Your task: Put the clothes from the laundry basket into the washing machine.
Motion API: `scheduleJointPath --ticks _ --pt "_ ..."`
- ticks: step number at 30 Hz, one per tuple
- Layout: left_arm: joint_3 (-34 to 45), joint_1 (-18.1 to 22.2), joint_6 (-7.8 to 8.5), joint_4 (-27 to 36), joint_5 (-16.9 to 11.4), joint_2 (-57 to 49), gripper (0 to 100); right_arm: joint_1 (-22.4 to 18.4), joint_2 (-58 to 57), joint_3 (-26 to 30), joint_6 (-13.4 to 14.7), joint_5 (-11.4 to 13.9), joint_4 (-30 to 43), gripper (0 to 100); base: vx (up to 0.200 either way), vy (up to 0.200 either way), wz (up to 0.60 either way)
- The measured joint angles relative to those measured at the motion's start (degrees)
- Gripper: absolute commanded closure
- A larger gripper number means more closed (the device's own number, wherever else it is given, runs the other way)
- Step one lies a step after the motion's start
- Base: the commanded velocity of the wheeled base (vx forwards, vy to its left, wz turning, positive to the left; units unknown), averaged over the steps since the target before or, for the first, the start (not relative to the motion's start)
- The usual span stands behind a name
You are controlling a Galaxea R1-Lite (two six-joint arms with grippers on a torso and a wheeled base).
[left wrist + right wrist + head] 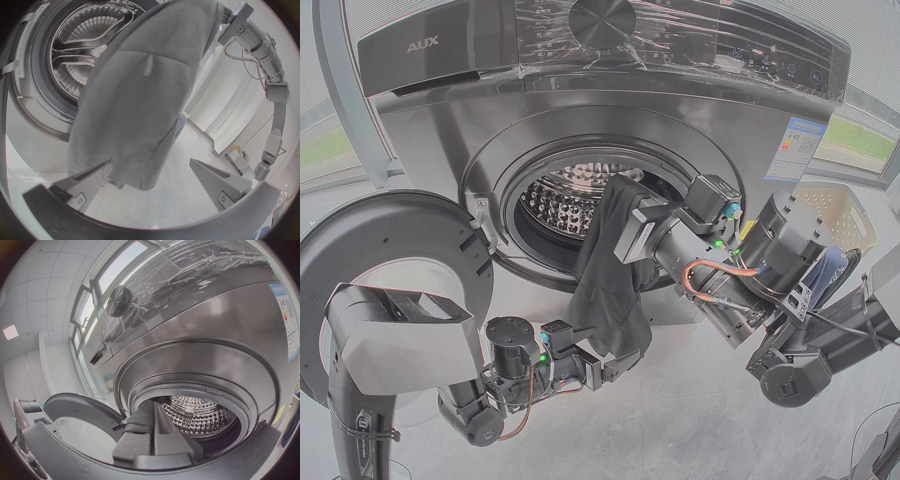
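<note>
Closest thing up is the right gripper (153,422), clenched tight on a fold of the dark garment (140,418) right at the mouth of the drum (200,418), so the grab itself looks fine. Problem is the rest of that garment. In the head view only the top bit is up at the opening of the washing machine (600,119), and the bulk hangs down over the front rim, outside, toward the floor (675,406). The left gripper (150,164) sits low under the hanging hem with its jaws spread wide, holding nothing. One fingertip (104,167) looks just beside the cloth, can't tell if it touches. My worry: let go now and the hanging weight probably drags the whole thing back out onto the floor, or leaves it draped over the rim where the door (394,250) would shut on it. Hard-to-see stuff: the cloth covers the right fingertips in the head view, so no idea how much is pinched. The garment also blocks part of the drum, and the laundry basket (840,212) is mostly behind the right arm, with some blue fabric (831,265) peeking out.
</note>
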Motion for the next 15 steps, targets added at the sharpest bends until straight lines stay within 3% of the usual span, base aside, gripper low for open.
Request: scheduleJointPath --ticks 5,8,9,15 --pt "-1.6 -0.6 -0.1 0.0 0.3 1.2 0 0.1 0.1 -0.1 0.0 0.0 0.0 100 0.0 0.0 0.0" --pt "-3.1 -0.7 -0.05 0.0 2.1 2.2 0 0.3 0.1 -0.1 0.0 0.0 -0.4 100 0.0 0.0 0.0" --pt "-3.6 -0.7 -0.05 0.0 2.8 2.6 100 0.3 0.1 -0.1 0.0 0.0 -0.5 100 0.0 0.0 0.0" --pt "-5.9 -0.7 -0.02 0.0 4.6 4.2 100 0.4 0.0 0.1 0.0 0.0 -0.8 100 0.0 0.0 0.0"
